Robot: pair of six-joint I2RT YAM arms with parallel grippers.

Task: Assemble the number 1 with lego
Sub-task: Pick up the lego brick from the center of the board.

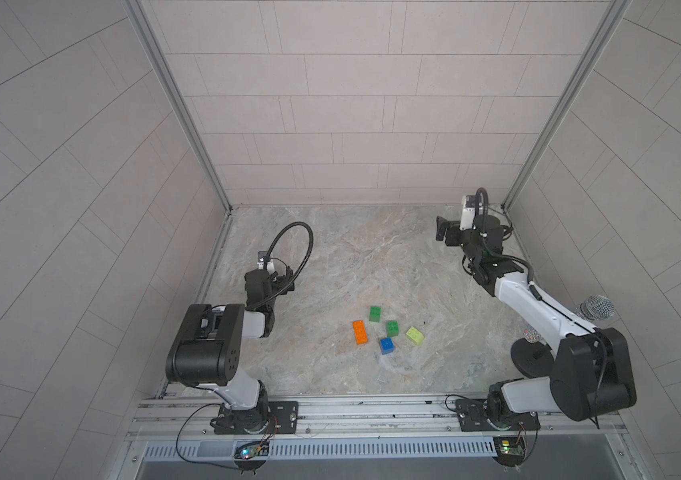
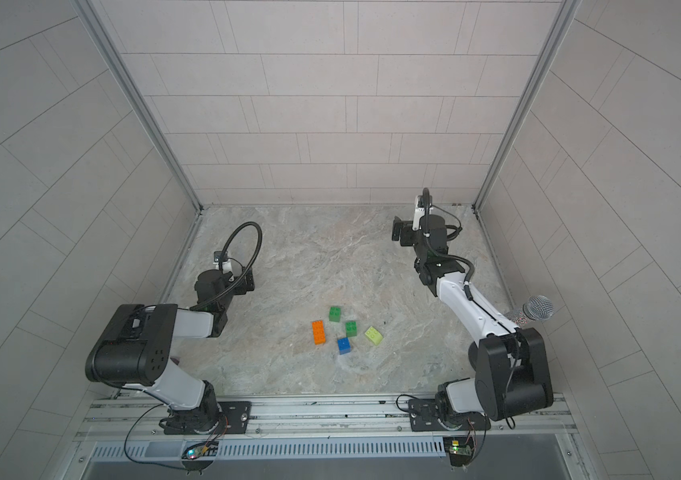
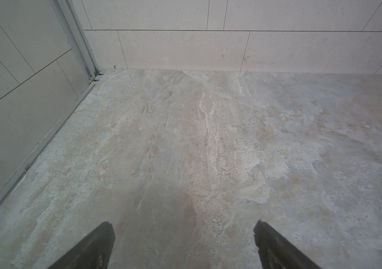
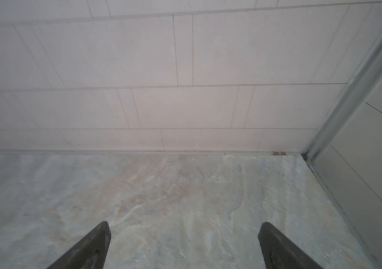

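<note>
Several loose lego bricks lie apart on the marble table in both top views, none joined. They are an orange long brick point(image 1: 360, 331), two green bricks point(image 1: 375, 313) point(image 1: 392, 328), a lime brick point(image 1: 414, 335) and a blue brick point(image 1: 387, 345). The number 1 as a joined bar is not in view. My left gripper point(image 1: 286, 279) hangs to the left of the bricks, far from them, and stands open over bare table point(image 3: 184, 227). My right gripper point(image 1: 440, 228) is at the back right near the wall, open and empty point(image 4: 185, 227). Neither wrist view shows a brick.
A microphone point(image 1: 596, 307) on a round black stand base point(image 1: 532, 357) stands at the right, beside the right arm. Tiled walls close the table on three sides. An aluminium rail point(image 1: 372, 409) carrying both arm bases runs along the front.
</note>
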